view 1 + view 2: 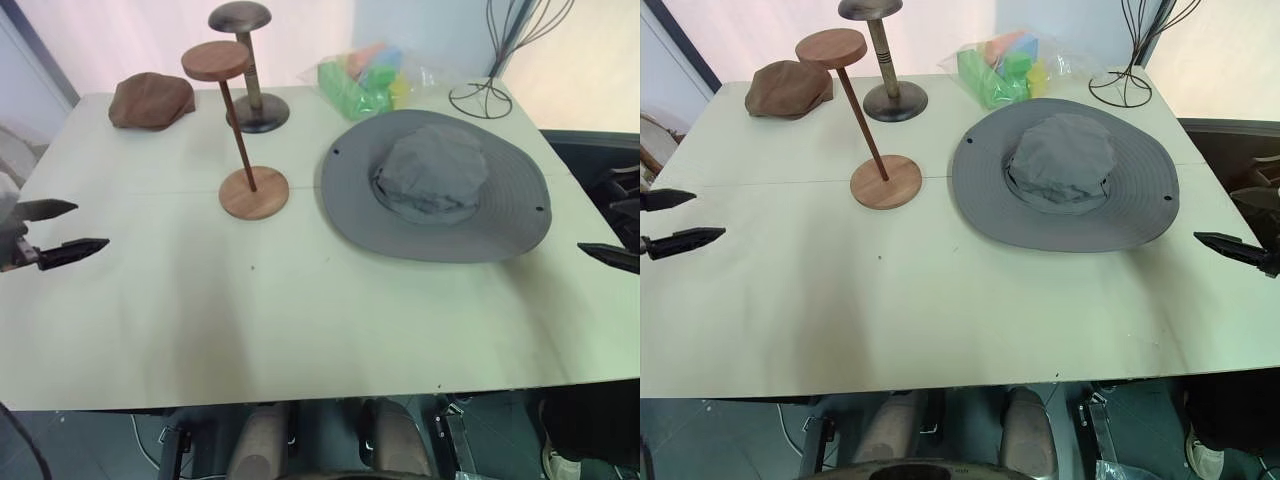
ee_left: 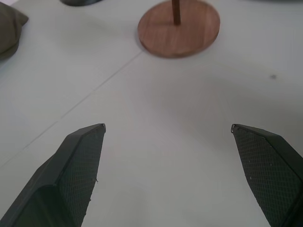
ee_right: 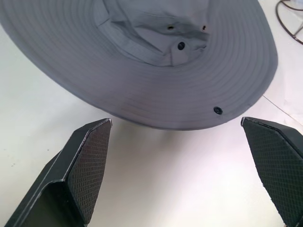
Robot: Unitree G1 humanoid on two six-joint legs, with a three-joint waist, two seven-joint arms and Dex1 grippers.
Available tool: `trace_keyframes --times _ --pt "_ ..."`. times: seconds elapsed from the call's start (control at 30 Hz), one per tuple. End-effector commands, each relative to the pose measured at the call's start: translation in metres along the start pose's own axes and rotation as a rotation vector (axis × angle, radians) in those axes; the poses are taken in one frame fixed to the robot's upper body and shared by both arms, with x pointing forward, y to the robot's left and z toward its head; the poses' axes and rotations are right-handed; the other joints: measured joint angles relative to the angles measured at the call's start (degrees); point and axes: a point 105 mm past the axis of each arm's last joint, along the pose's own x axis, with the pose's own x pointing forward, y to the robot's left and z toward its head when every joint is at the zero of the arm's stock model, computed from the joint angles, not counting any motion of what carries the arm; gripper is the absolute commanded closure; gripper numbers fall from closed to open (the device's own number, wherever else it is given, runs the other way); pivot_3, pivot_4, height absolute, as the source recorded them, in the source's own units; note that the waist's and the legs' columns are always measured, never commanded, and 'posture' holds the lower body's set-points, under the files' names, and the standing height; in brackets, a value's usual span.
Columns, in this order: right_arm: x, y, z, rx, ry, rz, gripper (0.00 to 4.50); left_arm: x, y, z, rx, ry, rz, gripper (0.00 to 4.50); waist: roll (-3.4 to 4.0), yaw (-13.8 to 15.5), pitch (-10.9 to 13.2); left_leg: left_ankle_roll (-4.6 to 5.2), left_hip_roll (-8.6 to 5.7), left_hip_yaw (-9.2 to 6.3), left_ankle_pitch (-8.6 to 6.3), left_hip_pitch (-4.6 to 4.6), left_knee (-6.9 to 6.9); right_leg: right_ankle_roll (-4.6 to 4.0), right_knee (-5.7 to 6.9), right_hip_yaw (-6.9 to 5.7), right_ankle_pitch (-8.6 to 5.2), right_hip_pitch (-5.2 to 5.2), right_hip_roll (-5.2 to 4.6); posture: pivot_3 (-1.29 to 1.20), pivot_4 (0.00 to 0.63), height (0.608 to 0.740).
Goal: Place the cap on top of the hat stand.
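We see the cap flat on the desk, beside the stand; the left end effector and right end effector gape, holding nothing.

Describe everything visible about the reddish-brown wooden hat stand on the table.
The hat stand is reddish-brown wood: a round flat disc top, a thin darker rod and a round disc base resting on the pale table. The rod looks tilted, so the top sits left of the base. Nothing rests on the top. It stands apart from the cap to its left, in front of a dark metallic stand. Nothing else touches it.
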Motion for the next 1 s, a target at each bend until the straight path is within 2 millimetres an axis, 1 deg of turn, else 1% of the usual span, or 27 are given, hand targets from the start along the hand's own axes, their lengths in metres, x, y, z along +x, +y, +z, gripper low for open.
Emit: trace_keyframes --times 0.03,0.1,0.17,0.23,0.3,0.33,0.37,0.4,0.43,0.47,0.53,0.6,0.63,0.67,0.77,0.8,0.87,1.0 --pt "-0.004 0.001 0.029 -0.091 -0.075 -0.019 0.00 0.012 -0.011 0.040 0.012 -0.117 -0.090 0.02 -0.01 0.1 0.0 0.00 0.02 0.00 0.00 0.00 0.02 0.00 0.01 0.00 0.00 0.01 0.02 0.00 0.150 0.740" --pt "-0.002 0.007 0.038 -0.126 -0.093 -0.007 0.00 0.021 -0.023 0.060 0.005 -0.172 -0.175 0.02 -0.05 0.1 0.0 0.00 0.08 -0.02 0.01 0.00 0.09 0.00 0.02 0.05 0.02 0.04 0.13 0.00 0.150 0.740" --pt "0.001 0.014 0.044 -0.170 -0.092 -0.002 0.00 0.028 -0.035 0.072 0.006 -0.193 -0.254 0.02 -0.05 0.0 0.0 0.00 0.14 -0.01 0.01 0.00 0.11 0.01 0.00 0.11 0.04 0.07 0.22 0.00 0.150 0.740" --pt "0.006 0.029 0.050 -0.246 -0.081 0.003 0.00 0.035 -0.054 0.082 0.020 -0.191 -0.372 0.02 -0.11 0.0 0.0 0.00 0.20 0.02 0.02 0.02 0.11 0.01 0.01 0.16 0.05 0.08 0.31 0.00 0.150 0.740" --pt "0.012 0.049 0.052 -0.330 -0.069 0.006 0.00 0.041 -0.071 0.087 0.031 -0.180 -0.470 0.02 -0.12 0.1 0.0 -0.01 0.26 0.02 0.02 0.03 0.11 0.00 0.01 0.16 0.05 0.07 0.45 0.00 0.150 0.740" --pt "0.017 0.067 0.053 -0.370 -0.059 0.023 0.00 0.045 -0.080 0.088 0.050 -0.165 -0.520 0.02 -0.14 0.1 0.0 -0.02 0.27 0.04 0.02 0.03 0.09 -0.01 0.02 0.19 0.05 0.04 0.48 0.00 0.150 0.740" --pt "0.022 0.086 0.050 -0.426 -0.038 0.038 0.00 0.049 -0.090 0.089 0.075 -0.147 -0.573 0.02 -0.14 0.2 0.0 -0.03 0.35 0.04 0.03 0.04 0.11 -0.01 0.02 0.19 0.05 0.04 0.57 0.00 0.150 0.740" --pt "0.025 0.100 0.047 -0.471 -0.016 0.045 0.00 0.051 -0.097 0.090 0.095 -0.131 -0.614 0.02 -0.15 0.3 0.0 -0.03 0.39 0.02 0.03 0.04 0.10 -0.02 0.03 0.19 0.04 0.03 0.61 0.00 0.150 0.740" --pt "0.029 0.111 0.040 -0.504 0.008 0.034 0.00 0.053 -0.102 0.090 0.118 -0.113 -0.649 0.02 -0.15 0.5 0.0 -0.04 0.41 0.01 0.03 0.04 0.11 -0.02 0.03 0.19 0.04 0.03 0.65 0.00 0.150 0.740" --pt "0.031 0.117 0.036 -0.522 0.024 0.021 0.00 0.053 -0.105 0.090 0.131 -0.102 -0.668 0.02 -0.16 0.6 0.0 -0.06 0.40 0.02 0.04 0.03 0.11 -0.05 0.03 0.19 0.06 -0.01 0.65 0.00 0.150 0.740" --pt "0.041 0.125 0.026 -0.526 0.037 -0.039 0.00 0.056 -0.108 0.089 0.164 -0.080 -0.701 0.02 -0.18 0.8 0.0 -0.06 0.41 0.10 0.03 0.03 0.16 0.00 -0.03 0.27 0.02 -0.02 0.64 0.00 0.150 0.740" --pt "0.050 0.130 0.022 -0.539 0.034 -0.088 0.00 0.059 -0.110 0.089 0.184 -0.072 -0.727 0.02 -0.32 1.0 0.0 -0.06 0.41 0.12 0.03 0.02 0.25 -0.07 -0.06 0.30 0.05 -0.02 0.64 0.00 0.150 0.740" --pt "0.058 0.132 0.019 -0.555 0.039 -0.116 0.00 0.062 -0.111 0.091 0.187 -0.076 -0.740 0.02 -0.32 1.2 0.0 -0.07 0.43 0.11 0.03 0.02 0.28 -0.31 -0.09 0.30 -0.05 -0.01 0.64 0.00 0.150 0.740" --pt "0.063 0.133 0.017 -0.569 0.043 -0.134 0.00 0.063 -0.111 0.092 0.188 -0.078 -0.749 0.02 -0.36 1.2 0.0 -0.07 0.48 0.11 0.03 0.00 0.29 -0.34 -0.10 0.31 -0.04 -0.03 0.63 0.00 0.150 0.740" --pt "0.091 0.138 0.012 -0.554 0.031 -0.207 0.00 0.070 -0.113 0.095 0.207 -0.085 -0.773 0.02 -0.56 1.3 0.0 -0.06 0.46 0.10 0.03 -0.03 0.31 -0.38 -0.08 0.33 -0.02 -0.06 0.66 0.00 0.150 0.740" --pt "0.101 0.140 0.010 -0.558 0.030 -0.218 0.00 0.072 -0.114 0.096 0.214 -0.087 -0.778 0.02 -0.60 1.3 0.0 -0.06 0.46 0.10 0.03 -0.04 0.31 -0.55 -0.08 0.33 0.08 -0.06 0.67 0.00 0.150 0.740" --pt "0.119 0.144 0.006 -0.558 0.022 -0.237 0.00 0.074 -0.116 0.098 0.223 -0.092 -0.786 0.02 -0.71 1.2 0.0 -0.05 0.43 0.11 0.04 -0.07 0.31 -0.55 -0.06 0.34 0.12 -0.09 0.68 0.00 0.150 0.740" --pt "0.153 0.138 -0.005 -0.532 0.049 -0.292 0.00 0.078 -0.117 0.099 0.229 -0.103 -0.788 0.02 -0.88 1.0 0.0 -0.04 0.43 0.11 0.05 -0.10 0.30 -0.34 -0.03 0.35 0.22 -0.13 0.71 0.00 0.150 0.740"
